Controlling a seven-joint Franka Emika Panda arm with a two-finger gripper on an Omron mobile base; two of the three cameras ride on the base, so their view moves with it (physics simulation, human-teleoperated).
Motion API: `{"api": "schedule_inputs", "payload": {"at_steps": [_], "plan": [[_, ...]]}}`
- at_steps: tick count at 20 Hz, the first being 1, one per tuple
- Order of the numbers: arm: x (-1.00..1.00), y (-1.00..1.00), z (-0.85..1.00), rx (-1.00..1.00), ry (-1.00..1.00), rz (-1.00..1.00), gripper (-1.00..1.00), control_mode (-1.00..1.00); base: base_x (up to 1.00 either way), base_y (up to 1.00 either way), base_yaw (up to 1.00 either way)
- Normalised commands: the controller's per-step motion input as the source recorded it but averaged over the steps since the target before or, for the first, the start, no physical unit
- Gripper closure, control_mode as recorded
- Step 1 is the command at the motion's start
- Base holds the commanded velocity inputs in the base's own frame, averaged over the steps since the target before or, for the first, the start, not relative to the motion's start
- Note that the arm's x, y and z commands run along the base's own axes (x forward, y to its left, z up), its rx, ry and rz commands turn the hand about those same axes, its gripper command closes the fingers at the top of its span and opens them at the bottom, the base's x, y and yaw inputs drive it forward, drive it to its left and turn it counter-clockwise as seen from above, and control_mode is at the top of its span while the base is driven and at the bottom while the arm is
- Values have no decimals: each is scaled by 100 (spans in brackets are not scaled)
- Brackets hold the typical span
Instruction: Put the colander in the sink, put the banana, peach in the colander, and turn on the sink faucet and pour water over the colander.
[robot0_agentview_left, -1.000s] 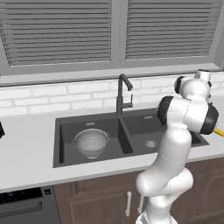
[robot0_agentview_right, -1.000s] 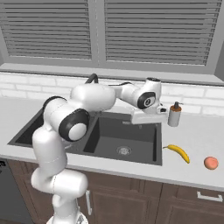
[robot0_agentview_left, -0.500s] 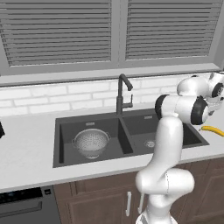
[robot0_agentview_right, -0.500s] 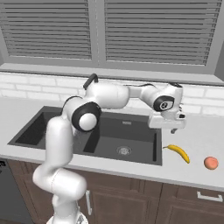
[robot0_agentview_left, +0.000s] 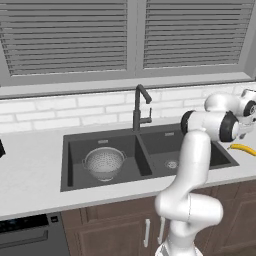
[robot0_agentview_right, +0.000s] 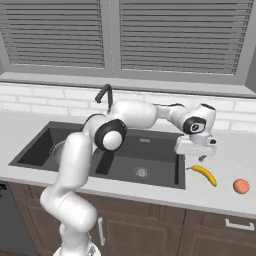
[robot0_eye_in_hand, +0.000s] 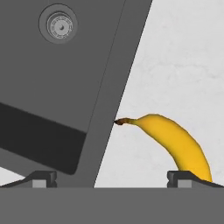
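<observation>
You have the sink (robot0_agentview_left: 75, 165) with the colander (robot0_agentview_left: 104, 162) already seated in its left basin, so the first step reads as done. The colander is a round silver bowl with perforated wall, sitting upright and empty. The faucet (robot0_agentview_left: 140, 106) stands at the back rim between the basins, with no water visible.

Over the last second the arm has swung rightward from above the right basin to the bare surface (robot0_agentview_right: 220, 150) beyond the sink's right edge. In the right base view the pincer (robot0_agentview_right: 196, 158) now hangs just above the banana's stem end, where a moment ago it stood nearer the soap bottle. I judge this as the approach to the banana pick; neither fruit has been moved.

The pincer stands fully spread and holds nothing.

The banana (robot0_agentview_right: 203, 174) lies flat on the surface just beside the sink's right rim. In the hand view the banana (robot0_eye_in_hand: 175, 142) is a curved yellow body with its dark stem touching or nearly touching the rim at 9 o'clock, its bulk running off toward 5 o'clock by one fingertip.

The peach (robot0_agentview_right: 241, 186), small, round and orange-pink, sits at 4 o'clock of the banana, near but apart.
</observation>
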Motion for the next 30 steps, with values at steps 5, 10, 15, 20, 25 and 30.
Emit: {"api": "schedule_inputs", "payload": {"at_steps": [5, 10, 15, 20, 25, 30], "plan": [[0, -9, -34, -1, 9, 9, -100, -100, 0, 0, 0], [2, -16, -27, 0, 2, 12, -100, -100, 0, 0, 0], [0, -21, -11, 2, 0, 11, -100, -100, 0, 0, 0], [2, -21, 0, 4, -5, 7, -100, -100, 0, 0, 0], [3, -3, -2, 2, -9, 1, -100, -100, 0, 0, 0], [8, -2, -17, 1, -9, 0, -100, -100, 0, 0, 0]]}}
